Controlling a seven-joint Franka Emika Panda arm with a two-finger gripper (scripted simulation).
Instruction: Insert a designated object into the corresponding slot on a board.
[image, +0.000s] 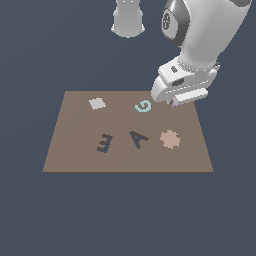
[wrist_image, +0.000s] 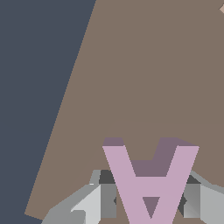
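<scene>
A: At the board's (image: 75, 150) far corner on the exterior view's right, the gripper (image: 175, 104) hangs low over the surface. Only a sliver of the lilac A (image: 174, 104) shows beneath it there.

B: Jaw state?

A: In the wrist view the fingers (wrist_image: 94, 203) sit against both sides of the A (wrist_image: 151, 183), pinching it. The letter is upside down between them, over bare board (wrist_image: 144, 78).

B: Slot position?

A: The A slot (image: 138, 138) lies near the board's middle, toward the near edge, well apart from the gripper. The E slot (image: 104, 143) is beside it on the exterior view's left.

B: Other parts on the board?

A: A teal G (image: 143, 106) lies just beside the gripper, on the exterior view's left. A tan disc (image: 170, 139) lies beside the A slot on the exterior view's right. A pale square (image: 97, 103) sits near the far left corner. Whether the A touches the board cannot be told.
</scene>
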